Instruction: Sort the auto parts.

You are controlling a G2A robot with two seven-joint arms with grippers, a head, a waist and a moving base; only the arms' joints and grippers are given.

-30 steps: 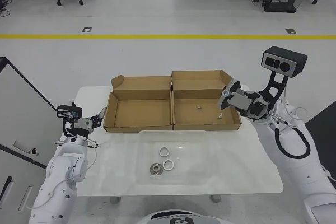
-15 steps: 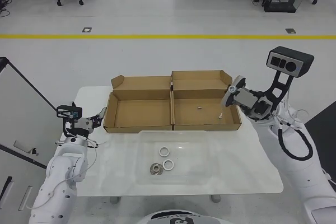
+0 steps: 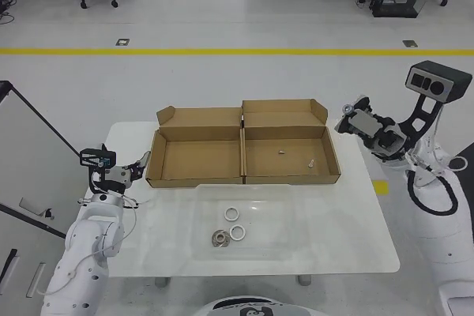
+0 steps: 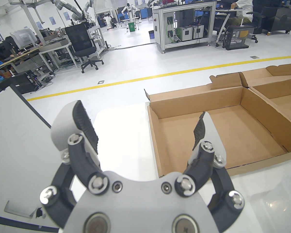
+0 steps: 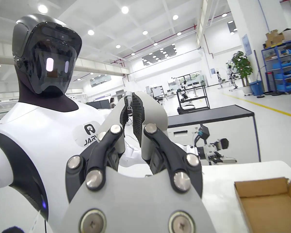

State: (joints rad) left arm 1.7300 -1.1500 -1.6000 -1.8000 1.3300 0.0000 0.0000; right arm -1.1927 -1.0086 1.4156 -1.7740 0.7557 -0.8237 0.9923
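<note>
I log: right gripper (image 5: 130,100) clamping a small threaded screw (image 5: 128,104) (raised beside the right box (image 3: 268,162)); left gripper (image 4: 140,115) spread wide.

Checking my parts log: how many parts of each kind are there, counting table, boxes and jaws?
White rings on table: 2
Metal ring on table: 1
Small metal parts in right box: 2
Threaded part in right gripper: 1
Total: 6

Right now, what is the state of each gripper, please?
Left gripper: open, holding nothing.
Right gripper: closed on a small threaded metal part.
</note>
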